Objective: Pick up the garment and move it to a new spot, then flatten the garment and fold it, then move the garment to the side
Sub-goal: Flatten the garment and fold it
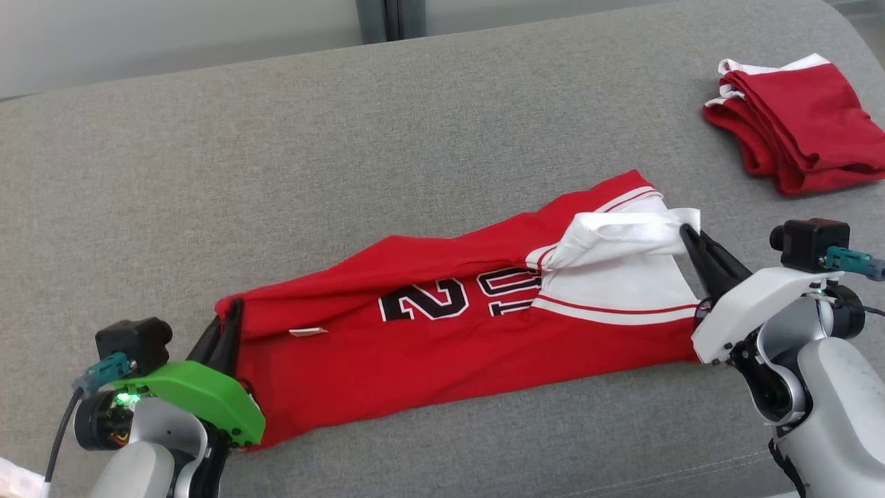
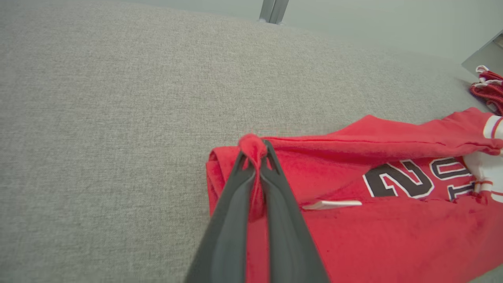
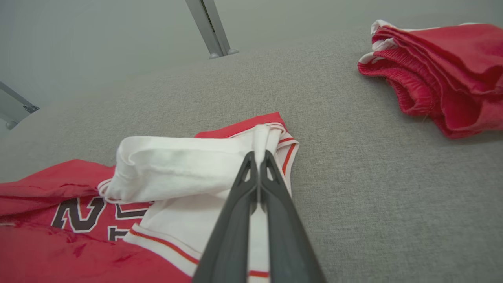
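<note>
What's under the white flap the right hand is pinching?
The garment's own white panel with red stripe trim, lying on the grey cushion. The flap hides the end of the black number, and whatever lies between the layers.

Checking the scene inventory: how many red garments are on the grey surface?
2: a numbered jersey spread at centre, a folded pile at far right, which may hold more pieces.

Looks like lab test bay: grey fabric worktop [image 1: 276, 138], bare wall [image 1: 138, 34], metal post [image 1: 379, 17].
</note>
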Controlling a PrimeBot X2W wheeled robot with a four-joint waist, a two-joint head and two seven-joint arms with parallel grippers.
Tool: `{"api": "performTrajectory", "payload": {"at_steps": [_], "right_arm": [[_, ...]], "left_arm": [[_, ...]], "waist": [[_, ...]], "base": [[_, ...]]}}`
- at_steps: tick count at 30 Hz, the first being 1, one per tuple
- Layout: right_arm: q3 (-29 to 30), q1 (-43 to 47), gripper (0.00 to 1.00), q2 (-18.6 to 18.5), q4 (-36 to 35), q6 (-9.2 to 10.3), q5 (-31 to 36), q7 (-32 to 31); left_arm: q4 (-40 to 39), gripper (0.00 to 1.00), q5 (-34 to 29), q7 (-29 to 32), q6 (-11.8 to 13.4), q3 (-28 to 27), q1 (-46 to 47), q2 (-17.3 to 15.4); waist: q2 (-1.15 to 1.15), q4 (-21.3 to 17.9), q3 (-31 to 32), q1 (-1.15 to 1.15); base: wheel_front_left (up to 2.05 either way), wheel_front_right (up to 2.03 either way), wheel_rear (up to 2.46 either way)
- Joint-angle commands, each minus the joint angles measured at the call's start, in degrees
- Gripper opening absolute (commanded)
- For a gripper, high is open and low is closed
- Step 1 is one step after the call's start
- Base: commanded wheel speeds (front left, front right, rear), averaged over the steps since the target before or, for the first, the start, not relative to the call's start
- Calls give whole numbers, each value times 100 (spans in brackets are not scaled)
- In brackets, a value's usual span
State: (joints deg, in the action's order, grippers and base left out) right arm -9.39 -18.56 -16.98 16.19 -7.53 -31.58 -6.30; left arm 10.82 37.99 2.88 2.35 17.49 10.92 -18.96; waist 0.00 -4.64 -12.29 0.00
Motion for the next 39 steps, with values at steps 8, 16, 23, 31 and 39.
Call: {"api": "performTrajectory", "payload": {"at_steps": [8, 16, 23, 31, 39], "right_arm": [[350, 460, 0, 245, -238, 10, 230, -58], [568, 701, 45, 442, -121, 10, 423, 9], [971, 1075, 100, 629, -229, 10, 539, 257], [1520, 1316, 100, 696, -549, 10, 769, 132], [1235, 659, 100, 508, -256, 9, 959, -769]], "left_arm": [[-193, 0, 79, -31, 141, -25, -450, -38], [-154, 100, 142, -219, 240, -28, -697, 110], [-484, 100, 302, -738, 480, -322, -1134, 317], [-733, 100, 154, -1259, 867, -650, -1402, 327], [-618, 100, 36, -1360, 936, -599, -1262, 351]], "waist": [[0, 38, 19, 0], [0, 10, 67, 0], [0, 23, 140, 0], [0, 115, 255, 0], [0, 254, 323, 0]], "base": [[0, 0, 0], [0, 0, 0], [0, 0, 0], [0, 0, 0], [0, 0, 0]]}}
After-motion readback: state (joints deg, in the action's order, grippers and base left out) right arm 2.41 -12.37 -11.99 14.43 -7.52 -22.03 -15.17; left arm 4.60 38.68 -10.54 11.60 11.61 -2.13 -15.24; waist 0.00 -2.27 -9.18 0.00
